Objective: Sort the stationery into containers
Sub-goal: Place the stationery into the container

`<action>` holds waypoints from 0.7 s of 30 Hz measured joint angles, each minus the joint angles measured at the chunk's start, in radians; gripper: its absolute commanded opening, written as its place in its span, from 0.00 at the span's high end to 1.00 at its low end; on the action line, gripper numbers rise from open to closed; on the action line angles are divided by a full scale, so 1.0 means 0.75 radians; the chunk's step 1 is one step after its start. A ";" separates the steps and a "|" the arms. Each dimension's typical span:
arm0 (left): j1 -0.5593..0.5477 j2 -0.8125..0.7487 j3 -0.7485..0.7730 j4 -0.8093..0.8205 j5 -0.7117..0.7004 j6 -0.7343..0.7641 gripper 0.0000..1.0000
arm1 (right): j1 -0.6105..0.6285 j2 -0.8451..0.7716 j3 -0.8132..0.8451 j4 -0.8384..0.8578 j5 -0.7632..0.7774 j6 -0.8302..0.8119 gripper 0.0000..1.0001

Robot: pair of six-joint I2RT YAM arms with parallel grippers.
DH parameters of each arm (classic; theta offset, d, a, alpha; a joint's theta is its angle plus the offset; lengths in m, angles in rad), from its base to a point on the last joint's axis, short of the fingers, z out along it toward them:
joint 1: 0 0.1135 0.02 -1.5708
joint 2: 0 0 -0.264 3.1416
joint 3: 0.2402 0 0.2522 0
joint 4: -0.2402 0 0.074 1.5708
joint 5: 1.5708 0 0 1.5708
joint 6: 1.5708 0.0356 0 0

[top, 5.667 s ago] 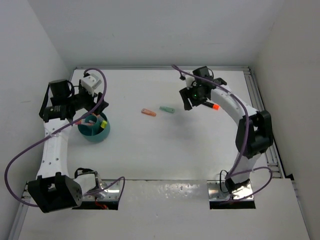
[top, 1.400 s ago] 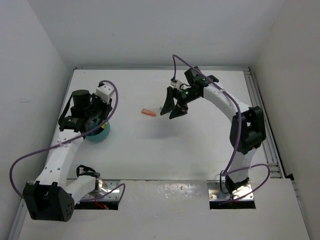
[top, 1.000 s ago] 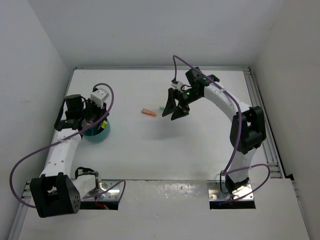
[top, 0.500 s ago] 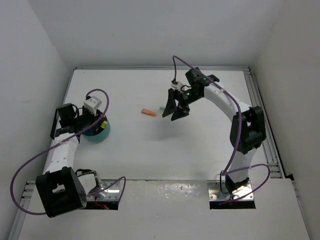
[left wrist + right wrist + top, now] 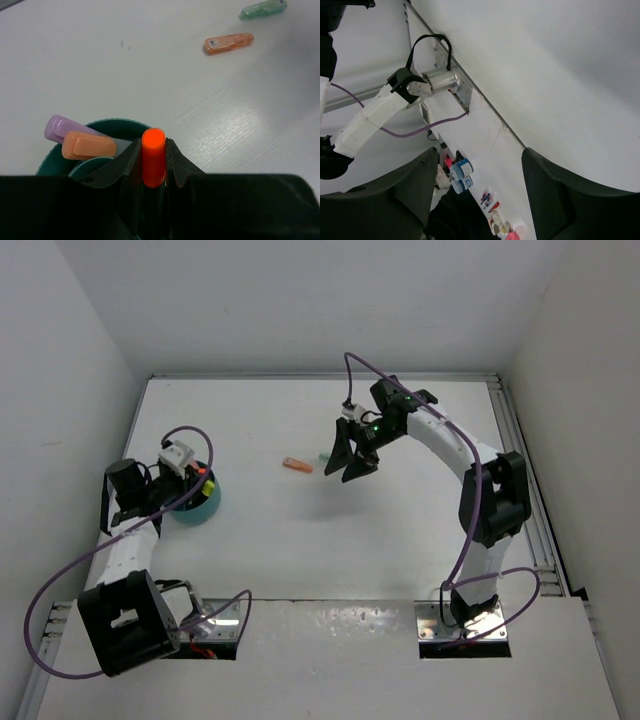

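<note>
My left gripper (image 5: 153, 143) is shut on a marker with a bright orange cap (image 5: 153, 156), held upright at the back part of the teal bowl (image 5: 116, 123). A purple marker (image 5: 59, 128) and an orange highlighter (image 5: 88, 145) lie inside the bowl. In the top view the bowl (image 5: 198, 508) sits at the left under that gripper (image 5: 197, 478). An orange highlighter (image 5: 296, 465) and a mint green marker (image 5: 322, 457) lie on the table mid-back. My right gripper (image 5: 346, 456) hangs open right beside the mint marker, which its fingers partly hide. Nothing is between its fingers (image 5: 395, 200).
White walls close in the table on the left, back and right. A metal rail (image 5: 522, 460) runs along the right edge. The purple cable (image 5: 60, 570) of the left arm loops out to the left of the bowl.
The left arm's gripper has come down at the bowl with the marker. The right arm has hardly moved over the last second.
</note>
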 measured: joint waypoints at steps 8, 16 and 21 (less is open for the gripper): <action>-0.004 0.013 -0.039 0.173 0.001 -0.106 0.94 | 0.000 0.016 0.000 -0.001 0.000 -0.001 0.33; -0.045 0.021 -0.057 0.257 -0.001 -0.177 0.92 | 0.000 0.027 0.001 -0.005 0.000 -0.005 0.33; -0.045 0.017 -0.053 0.172 0.028 -0.107 0.92 | 0.000 0.030 0.001 -0.010 0.000 -0.011 0.34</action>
